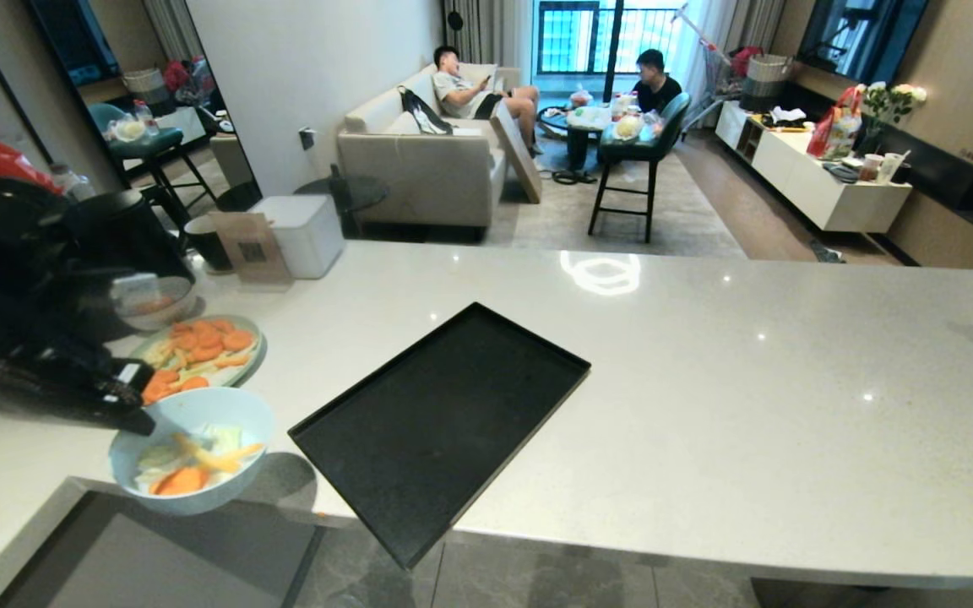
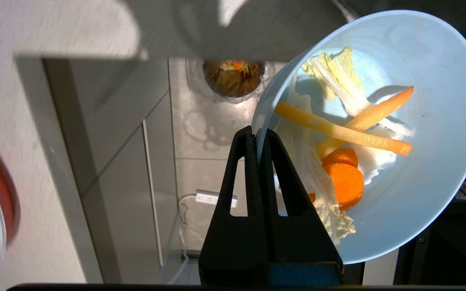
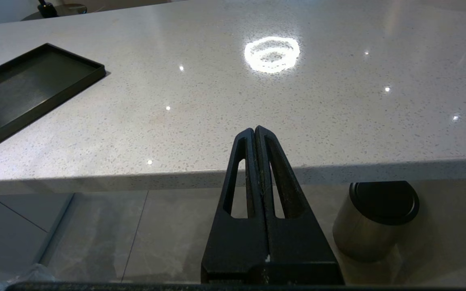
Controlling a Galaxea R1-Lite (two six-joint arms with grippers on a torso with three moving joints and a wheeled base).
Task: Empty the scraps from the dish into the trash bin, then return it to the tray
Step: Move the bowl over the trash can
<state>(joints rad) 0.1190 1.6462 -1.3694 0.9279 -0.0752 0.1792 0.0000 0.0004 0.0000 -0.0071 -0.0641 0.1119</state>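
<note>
1. Far left, bench's (image 1: 706, 355) left edge: my left hand (image 1: 136, 418) is pinching the rim of the dish (image 1: 191, 460), one finger inside the rim, one outside. The dish hangs past the bench's near-left corner, over the floor, tilted.
2. The scraps (image 2: 338, 141) sit inside the dish: carrot slices, orange strips, pale leafy pieces.
3. Left wrist view: the trash bin (image 2: 234, 79) stands on the floor beyond the dish, clear liner over its rim, scraps already in it.
4. Behind the dish, near the left edge: a green plate (image 1: 199, 350) heaped with carrot slices.
5. Middle of the bench: the tray (image 1: 440, 426), turned at an angle, its near corner overhanging the front edge.
6. Right: my right hand (image 3: 255, 130) is pressed together, holding nothing, parked just off the front edge, a dark-lidded steel cylinder (image 3: 374, 220) on the floor near it.
</note>
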